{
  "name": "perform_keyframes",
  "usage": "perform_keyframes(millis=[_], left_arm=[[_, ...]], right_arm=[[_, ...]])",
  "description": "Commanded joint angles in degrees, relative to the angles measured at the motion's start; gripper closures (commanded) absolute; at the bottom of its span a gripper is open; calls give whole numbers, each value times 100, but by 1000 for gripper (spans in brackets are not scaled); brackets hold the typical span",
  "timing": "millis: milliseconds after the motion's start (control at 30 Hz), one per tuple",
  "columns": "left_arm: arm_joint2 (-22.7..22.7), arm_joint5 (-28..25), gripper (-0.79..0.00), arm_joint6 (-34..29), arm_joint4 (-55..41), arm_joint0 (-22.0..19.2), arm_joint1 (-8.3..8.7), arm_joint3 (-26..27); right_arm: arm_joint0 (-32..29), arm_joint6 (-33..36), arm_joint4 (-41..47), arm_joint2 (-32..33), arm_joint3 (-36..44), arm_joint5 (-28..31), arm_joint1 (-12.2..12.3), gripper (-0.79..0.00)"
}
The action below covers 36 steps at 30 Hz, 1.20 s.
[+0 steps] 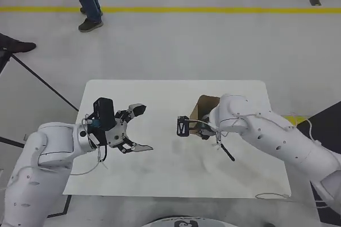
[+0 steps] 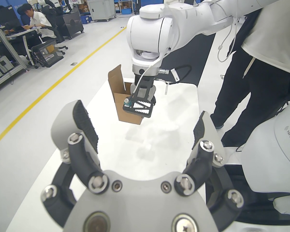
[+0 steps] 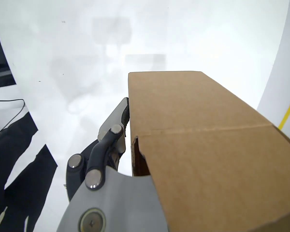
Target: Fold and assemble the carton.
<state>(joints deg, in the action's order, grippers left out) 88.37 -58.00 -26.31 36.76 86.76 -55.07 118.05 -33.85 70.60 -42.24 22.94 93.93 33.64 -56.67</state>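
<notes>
A brown carton [image 1: 203,106] is held open-topped just above the white table [image 1: 176,170], right of centre, with one flap sticking up. My right gripper [image 2: 145,95] comes down from above and is shut on the carton's [image 2: 125,108] near wall. In the right wrist view one finger [image 3: 122,114] presses the outside of the carton [image 3: 195,134]; the other finger is hidden behind the cardboard. My left gripper [image 1: 141,129] hangs over the table's left half, level with the carton and apart from it, pointing at it. Its fingers [image 2: 85,121] are spread wide with nothing between them.
A loose black cable [image 1: 227,152] loops out from the right wrist above the table just in front of the carton. Bare table lies between the two grippers. A dark mat [image 1: 329,122] lies on the floor past the table's right edge.
</notes>
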Motion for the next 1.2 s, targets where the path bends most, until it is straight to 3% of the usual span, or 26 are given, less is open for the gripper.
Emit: perform_keyframes(millis=[0, 200, 567, 633, 900, 1167], left_arm=[[0, 0, -785, 0, 0, 0, 0, 0], [0, 0, -785, 0, 0, 0, 0, 0], [0, 0, -785, 0, 0, 0, 0, 0], [0, 0, -785, 0, 0, 0, 0, 0], [0, 0, -785, 0, 0, 0, 0, 0], [0, 0, -785, 0, 0, 0, 0, 0]], right_arm=[[175, -137, -114, -235, -340, 101, -217, 0], [418, -618, -179, -771, -1266, 273, -843, 0], [425, -636, -172, -791, -1304, 285, -873, 0], [325, -628, -565, -883, -1323, 85, -891, 0], [23, -1152, -1464, -1107, -1448, -374, -1131, 0], [-64, -1292, -1824, -1186, -1746, -315, -1379, 0]])
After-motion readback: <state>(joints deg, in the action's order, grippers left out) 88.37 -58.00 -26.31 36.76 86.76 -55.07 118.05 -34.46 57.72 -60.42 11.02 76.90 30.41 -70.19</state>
